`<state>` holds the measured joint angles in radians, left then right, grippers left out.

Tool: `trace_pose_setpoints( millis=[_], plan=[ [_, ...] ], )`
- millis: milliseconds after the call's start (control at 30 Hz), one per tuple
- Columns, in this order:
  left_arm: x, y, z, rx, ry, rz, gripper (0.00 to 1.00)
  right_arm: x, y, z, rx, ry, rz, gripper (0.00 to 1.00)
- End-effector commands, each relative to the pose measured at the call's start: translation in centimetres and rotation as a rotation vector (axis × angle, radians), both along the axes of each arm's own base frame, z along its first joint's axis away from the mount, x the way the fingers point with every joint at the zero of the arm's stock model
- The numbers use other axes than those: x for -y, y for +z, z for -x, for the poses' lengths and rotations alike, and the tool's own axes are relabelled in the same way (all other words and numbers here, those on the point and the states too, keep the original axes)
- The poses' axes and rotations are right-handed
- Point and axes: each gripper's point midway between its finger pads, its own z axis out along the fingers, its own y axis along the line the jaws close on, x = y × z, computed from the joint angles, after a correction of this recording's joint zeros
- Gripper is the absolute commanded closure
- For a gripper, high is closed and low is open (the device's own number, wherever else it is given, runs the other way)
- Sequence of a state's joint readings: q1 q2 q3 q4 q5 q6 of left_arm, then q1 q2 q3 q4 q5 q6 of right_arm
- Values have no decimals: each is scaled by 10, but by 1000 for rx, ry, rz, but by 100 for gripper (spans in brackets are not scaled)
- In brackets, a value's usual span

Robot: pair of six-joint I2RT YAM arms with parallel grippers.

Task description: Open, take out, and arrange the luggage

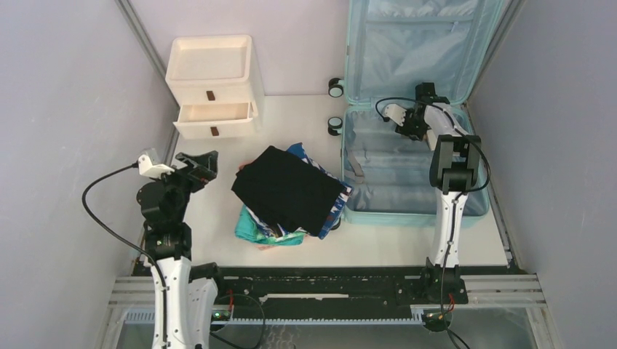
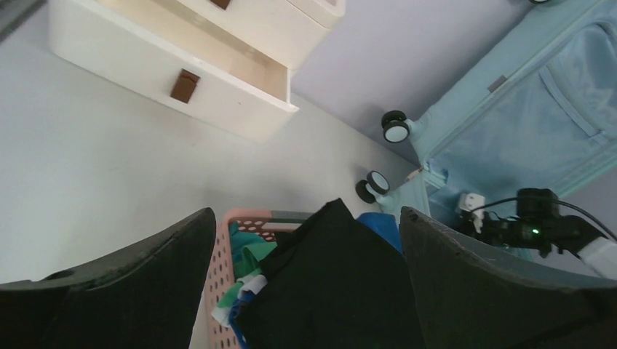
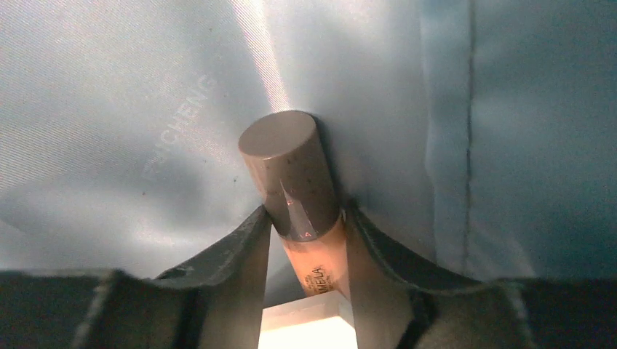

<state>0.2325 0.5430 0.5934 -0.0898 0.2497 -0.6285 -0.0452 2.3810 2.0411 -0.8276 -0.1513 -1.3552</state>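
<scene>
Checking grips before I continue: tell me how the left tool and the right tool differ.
The left tool is spread wide and empty; the right tool is narrowed onto a small capped bottle. The left tool is held up to the left of the pink basket of clothes; the right tool is inside the luggage, against its blue lining. Both have dark fingers.
</scene>
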Motion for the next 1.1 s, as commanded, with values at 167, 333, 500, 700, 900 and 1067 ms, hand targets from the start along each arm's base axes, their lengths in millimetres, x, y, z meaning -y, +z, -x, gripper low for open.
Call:
trace_pose_setpoints(
  millis=[167, 333, 500, 700, 900, 1067],
  plan=[
    [33, 54, 4, 135, -186, 66, 3, -13, -5, 15, -29, 61, -61, 80],
    [43, 56, 5, 153, -238, 96, 3, -30, 10, 38, -36, 104, -156, 91],
    [56, 60, 5, 170, -299, 110, 4, -53, 21, 61, -86, 138, -249, 91],
    [72, 56, 4, 167, -355, 127, 4, -63, 4, 71, -134, 140, -207, 71],
    [87, 56, 6, 167, -403, 138, 4, -69, -25, 69, -195, 109, -148, 58],
    [103, 58, 9, 176, -450, 160, 4, -63, -24, 62, -198, 59, -164, 73]
  ],
)
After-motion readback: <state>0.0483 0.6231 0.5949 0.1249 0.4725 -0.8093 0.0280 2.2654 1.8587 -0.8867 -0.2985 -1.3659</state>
